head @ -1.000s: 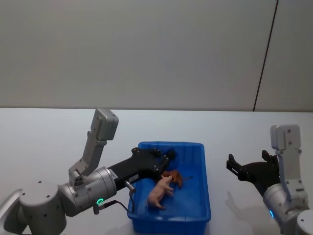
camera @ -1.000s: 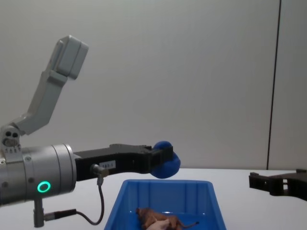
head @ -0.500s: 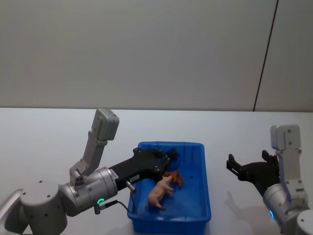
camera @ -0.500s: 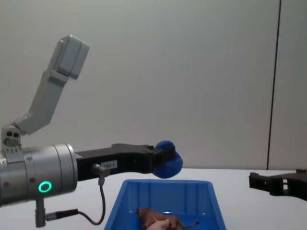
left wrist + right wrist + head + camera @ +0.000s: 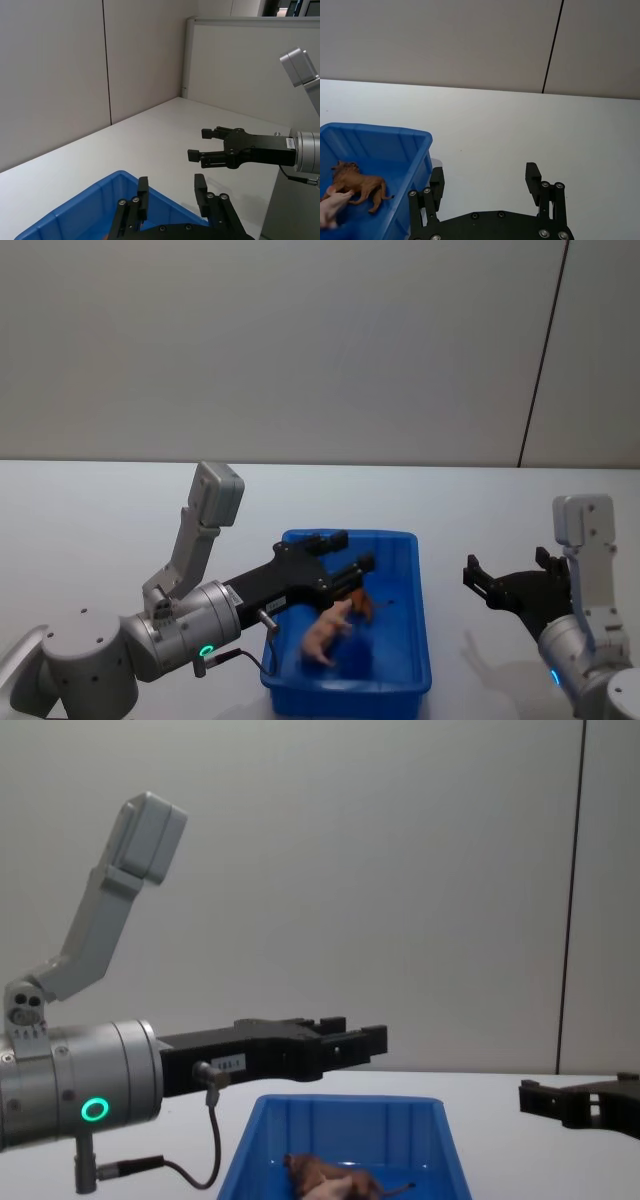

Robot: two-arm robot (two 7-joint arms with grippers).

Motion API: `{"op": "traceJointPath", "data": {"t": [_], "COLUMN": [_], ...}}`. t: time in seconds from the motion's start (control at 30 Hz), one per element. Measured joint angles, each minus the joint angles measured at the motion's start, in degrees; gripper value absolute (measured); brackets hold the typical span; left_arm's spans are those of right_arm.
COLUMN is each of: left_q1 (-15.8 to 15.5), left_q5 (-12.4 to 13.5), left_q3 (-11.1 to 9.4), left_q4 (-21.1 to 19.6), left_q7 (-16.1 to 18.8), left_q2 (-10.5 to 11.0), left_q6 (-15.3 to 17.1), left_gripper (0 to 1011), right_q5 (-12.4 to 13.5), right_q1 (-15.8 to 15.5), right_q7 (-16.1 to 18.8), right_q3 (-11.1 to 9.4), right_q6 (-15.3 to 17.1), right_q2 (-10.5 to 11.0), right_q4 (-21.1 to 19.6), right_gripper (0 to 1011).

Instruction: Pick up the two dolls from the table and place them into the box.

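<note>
The left gripper [image 5: 342, 552] hangs over the far half of the box [image 5: 415, 640], fingers spread with nothing between them. In the left wrist view its two fingertips [image 5: 143, 192] stand apart over the blue rim. The right gripper [image 5: 507, 576] waits at three o'clock from the box, above the bare table [image 5: 100, 520], jaws wide and holding nothing.

Inside the box lie three dolls. The brown animal [image 5: 361, 183] rests near the middle of the floor, its thin tail pointing toward the three o'clock wall. The pale pink doll [image 5: 325, 632] touches it on the six o'clock side. A blue doll can barely be made out against the blue floor from these pictures.

The figures look like small moulded plastic: probably light, fairly stiff and smooth-skinned, so apt to slip or roll from a loose pinch. The thin legs and tail seem poor places to grip. The trunk, taken across its flanks, likely gives the pads the broadest, steadiest hold. With all three dolls in the box, the task seems at or near its end.
</note>
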State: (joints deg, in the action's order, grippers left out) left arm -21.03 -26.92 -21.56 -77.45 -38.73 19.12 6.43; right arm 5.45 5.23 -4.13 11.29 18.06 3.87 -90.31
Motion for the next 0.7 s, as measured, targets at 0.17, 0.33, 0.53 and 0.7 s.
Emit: {"op": "traceJointPath", "data": {"t": [0.17,0.33,0.53,0.7], "left_q1": [0.00,0.00,0.00,0.00], "left_q5": [0.00,0.01,0.01,0.01], "left_q3": [0.00,0.00,0.00,0.00], "left_q4": [0.02,0.02,0.02,0.02], "left_q7": [-0.04,-0.07,-0.09,-0.09], "left_q2": [0.00,0.00,0.00,0.00], "left_q6": [0.00,0.00,0.00,0.01], "left_gripper": [685,824,988,1001], "right_q5": [0.00,0.00,0.00,0.00], "right_q1": [0.00,0.00,0.00,0.00], "right_q7": [0.00,0.00,0.00,0.00], "right_q3": [0.00,0.00,0.00,0.00], "right_q6": [0.00,0.00,0.00,0.00], "right_q2": [0.00,0.00,0.00,0.00], "right_q4": [0.00,0.00,0.00,0.00], "right_gripper": [1001,1001,1001,1001]}}
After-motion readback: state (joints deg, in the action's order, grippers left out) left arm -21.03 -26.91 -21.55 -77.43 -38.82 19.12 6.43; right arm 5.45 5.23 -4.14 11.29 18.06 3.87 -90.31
